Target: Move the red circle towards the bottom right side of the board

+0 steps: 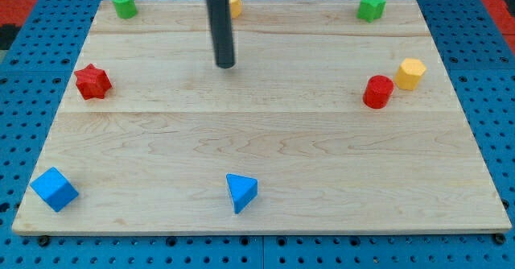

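The red circle (pixel 377 91) is a short red cylinder standing at the view's right, middle height of the wooden board (pixel 265 140). A yellow hexagon block (pixel 410 73) sits just to its upper right, close to it or touching it. My tip (pixel 224 64) is the lower end of the dark rod, in the upper middle of the board, far to the left of the red circle and touching no block.
A red star (pixel 92 81) lies at the left. A green cylinder (pixel 123 4) is at the top left, a green star (pixel 371 6) at the top right. A yellow block (pixel 234 3) is partly hidden behind the rod. A blue cube (pixel 55 188) and blue triangle (pixel 240 192) lie near the bottom edge.
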Tool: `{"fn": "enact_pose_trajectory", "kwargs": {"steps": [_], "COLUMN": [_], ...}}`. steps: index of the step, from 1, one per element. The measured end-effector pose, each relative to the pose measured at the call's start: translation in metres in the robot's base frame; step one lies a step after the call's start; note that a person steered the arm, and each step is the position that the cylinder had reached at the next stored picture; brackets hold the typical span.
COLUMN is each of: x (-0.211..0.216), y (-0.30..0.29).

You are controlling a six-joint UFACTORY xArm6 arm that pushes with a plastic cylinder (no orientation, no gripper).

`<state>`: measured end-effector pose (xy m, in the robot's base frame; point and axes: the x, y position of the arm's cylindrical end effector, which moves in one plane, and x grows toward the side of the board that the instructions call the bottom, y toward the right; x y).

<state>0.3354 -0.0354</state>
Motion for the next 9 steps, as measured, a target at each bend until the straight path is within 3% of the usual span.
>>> {"fn": "enact_pose_trajectory", "kwargs": {"steps": [3,4,9], "x": [0.009,-0.006,0.049], "y": [0.115,0.129,0.204]}}
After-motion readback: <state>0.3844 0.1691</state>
